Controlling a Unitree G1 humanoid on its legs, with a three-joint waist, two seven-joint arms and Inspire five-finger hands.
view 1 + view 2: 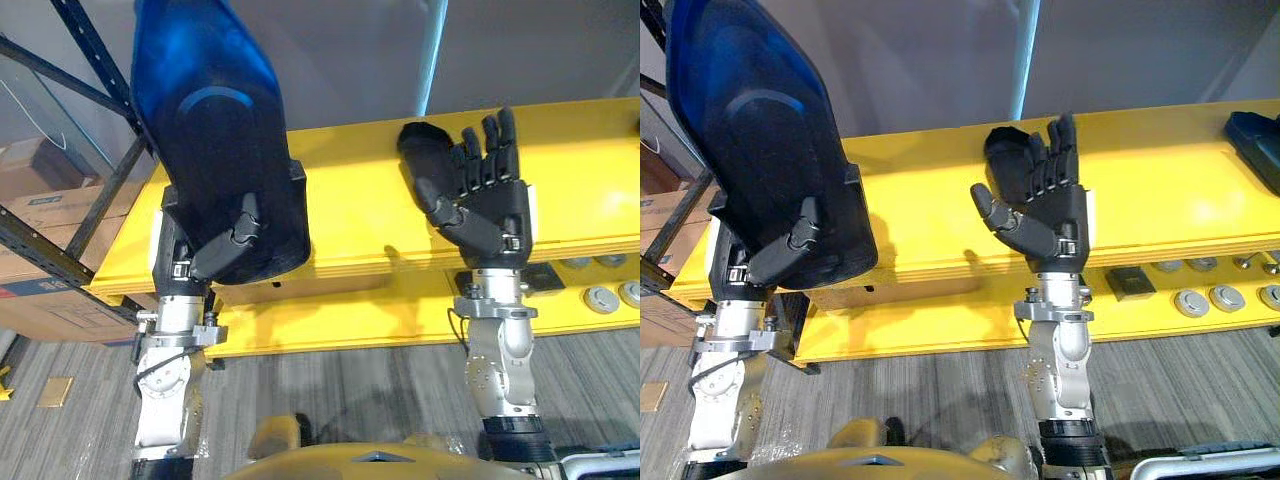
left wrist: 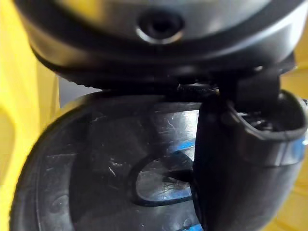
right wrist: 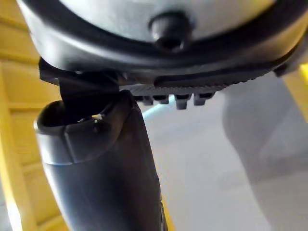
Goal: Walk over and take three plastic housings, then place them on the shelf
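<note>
Nearest to the camera, on the left side, the left hand (image 1: 218, 250) is clamped on a big dark blue plastic housing (image 1: 215, 110). Its thumb presses across the front face, and the fingers are hidden behind the shell. The housing stands upright with its wide lower end in the hand. I think this is so that the long piece balances and does not tip. It hangs in front of the yellow shelf (image 1: 350, 195) and does not rest on it, so I judge it is not yet placed.

Further right, the right hand (image 1: 485, 205) is raised before the shelf with the fingers straight and apart, holding nothing. It looks ready to support or to take a piece.

At the far right, another dark blue part (image 1: 1255, 140), maybe a second housing, lies on the shelf, with small round metal pieces (image 1: 1208, 298) on the lower level.
</note>
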